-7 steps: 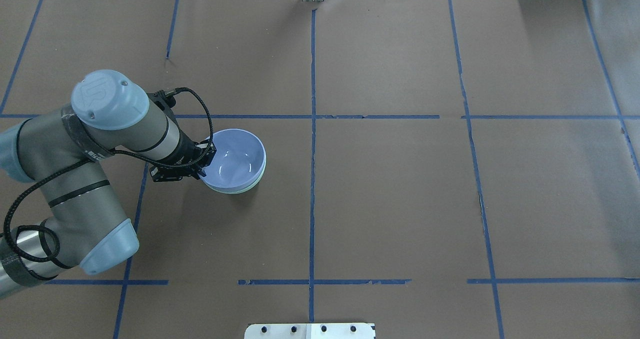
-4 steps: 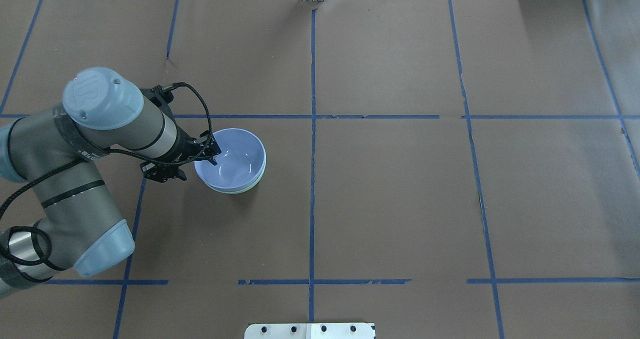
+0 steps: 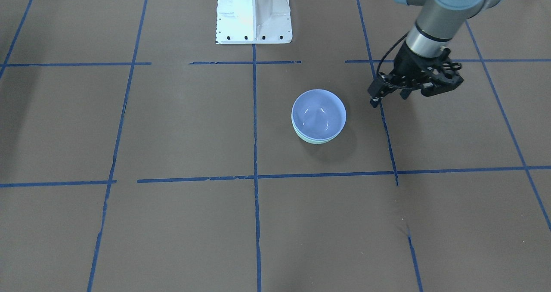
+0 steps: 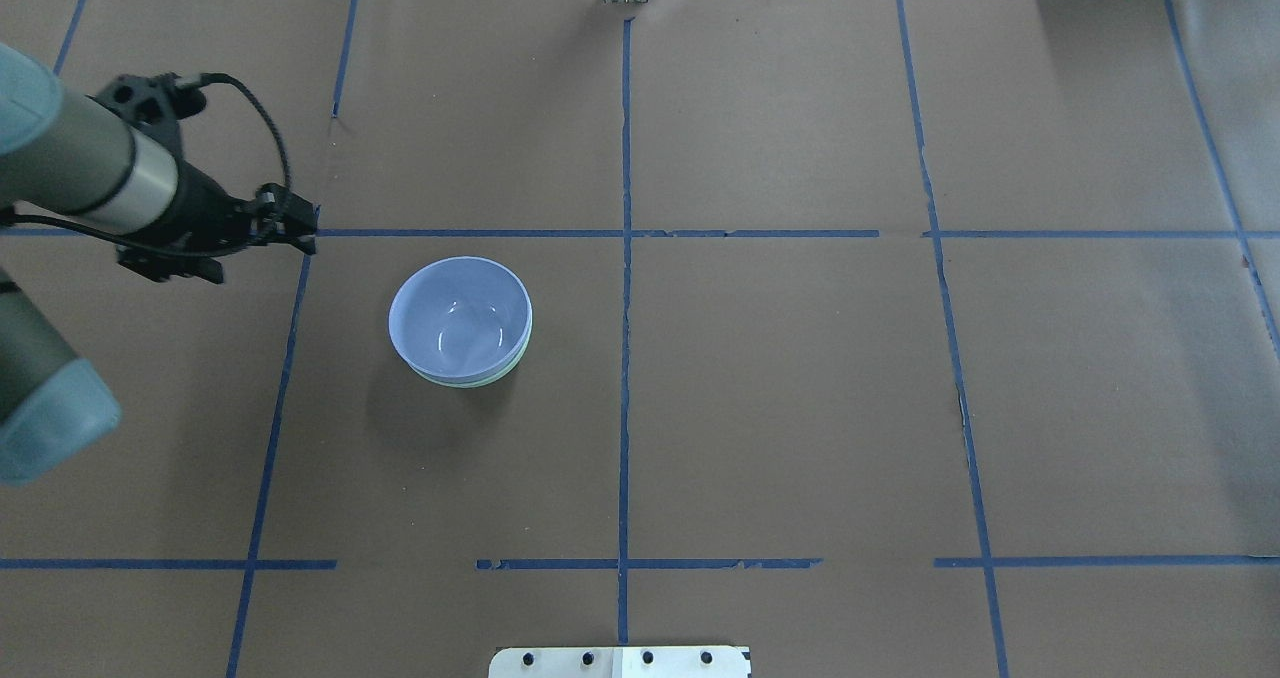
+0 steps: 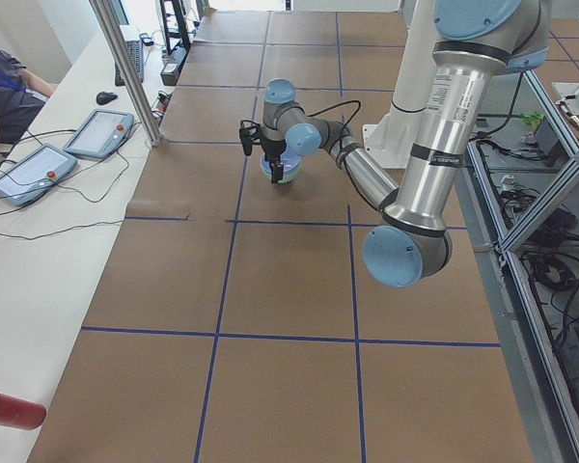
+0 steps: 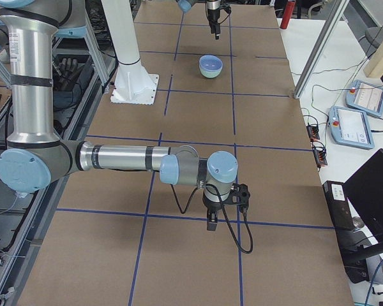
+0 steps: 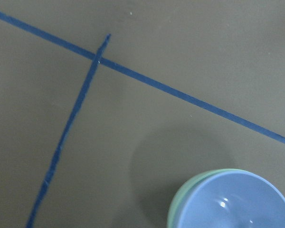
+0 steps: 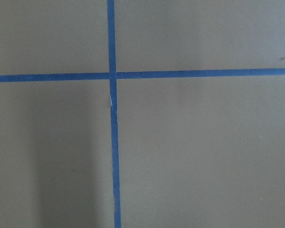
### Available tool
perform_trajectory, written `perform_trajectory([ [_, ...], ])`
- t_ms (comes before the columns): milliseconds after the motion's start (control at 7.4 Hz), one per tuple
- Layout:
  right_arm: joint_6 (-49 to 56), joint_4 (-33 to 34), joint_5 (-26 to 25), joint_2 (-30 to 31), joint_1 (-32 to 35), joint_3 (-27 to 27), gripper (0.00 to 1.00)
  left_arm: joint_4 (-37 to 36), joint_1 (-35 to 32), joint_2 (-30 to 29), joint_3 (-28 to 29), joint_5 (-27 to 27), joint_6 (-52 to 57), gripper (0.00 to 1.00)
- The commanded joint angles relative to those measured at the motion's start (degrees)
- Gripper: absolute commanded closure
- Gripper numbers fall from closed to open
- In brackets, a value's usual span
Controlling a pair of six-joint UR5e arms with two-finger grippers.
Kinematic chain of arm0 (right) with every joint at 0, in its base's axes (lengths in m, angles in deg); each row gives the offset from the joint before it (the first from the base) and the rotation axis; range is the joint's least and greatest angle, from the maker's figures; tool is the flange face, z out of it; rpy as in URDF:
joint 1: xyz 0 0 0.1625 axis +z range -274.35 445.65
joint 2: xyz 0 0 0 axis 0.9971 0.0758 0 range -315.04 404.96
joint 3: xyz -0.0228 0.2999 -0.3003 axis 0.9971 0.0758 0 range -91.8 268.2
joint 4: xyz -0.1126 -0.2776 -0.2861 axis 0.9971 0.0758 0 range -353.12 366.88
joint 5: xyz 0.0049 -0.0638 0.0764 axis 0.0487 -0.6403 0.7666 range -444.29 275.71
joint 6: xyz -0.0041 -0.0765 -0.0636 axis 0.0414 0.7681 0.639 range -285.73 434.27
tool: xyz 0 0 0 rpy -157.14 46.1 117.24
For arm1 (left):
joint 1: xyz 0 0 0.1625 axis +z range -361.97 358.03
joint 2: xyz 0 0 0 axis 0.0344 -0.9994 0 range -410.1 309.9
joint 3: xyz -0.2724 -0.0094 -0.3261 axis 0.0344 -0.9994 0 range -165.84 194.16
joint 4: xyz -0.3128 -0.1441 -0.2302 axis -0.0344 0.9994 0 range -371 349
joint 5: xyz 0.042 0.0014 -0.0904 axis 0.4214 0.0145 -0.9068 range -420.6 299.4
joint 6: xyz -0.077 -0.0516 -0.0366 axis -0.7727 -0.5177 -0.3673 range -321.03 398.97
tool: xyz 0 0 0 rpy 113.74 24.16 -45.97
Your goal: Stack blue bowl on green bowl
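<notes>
The blue bowl (image 4: pixel 460 316) sits nested inside the green bowl (image 4: pixel 516 357), upright on the brown table, left of centre. Only the green bowl's rim shows beneath it. The stack also shows in the front view, blue bowl (image 3: pixel 318 111) over green bowl (image 3: pixel 311 139), and at the left wrist view's lower right edge (image 7: pixel 237 202). My left gripper (image 4: pixel 305 228) is open and empty, raised and well to the left of the bowls, clear of them. My right gripper (image 6: pixel 211 223) hangs over bare table far from the bowls, seen only in the exterior right view; it is open.
Blue tape lines (image 4: pixel 625 258) grid the brown table cover. The white robot base (image 3: pixel 254 14) stands at the table's near edge. Operators' tablets (image 5: pixel 96 133) lie on a side bench, a pole (image 5: pixel 125 68) beside them.
My left gripper was at the blue bowl's left rim; it has let go and pulled back up and to the left. The bowls have stayed nested in place.
</notes>
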Motion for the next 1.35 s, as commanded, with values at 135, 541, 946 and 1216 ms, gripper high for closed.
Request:
perform_trajectory([
  [135,0.02,0.00,0.00,0.00,-0.04,0.00,0.00,-0.15,-18.87,14.62,0.97,-7.37,41.72,0.00],
  [541,0.02,0.00,0.00,0.00,-0.04,0.00,0.00,-0.67,-36.62,24.93,8.41,-9.74,66.08,0.00],
  [946,-0.07,0.00,0.00,0.00,-0.04,0.00,0.00,-2.15,-41.43,26.09,12.23,-12.75,75.61,0.00],
  [1216,-0.07,0.00,0.00,-0.09,0.04,0.00,0.00,-4.28,-41.52,25.30,11.53,-13.01,75.70,0.00],
])
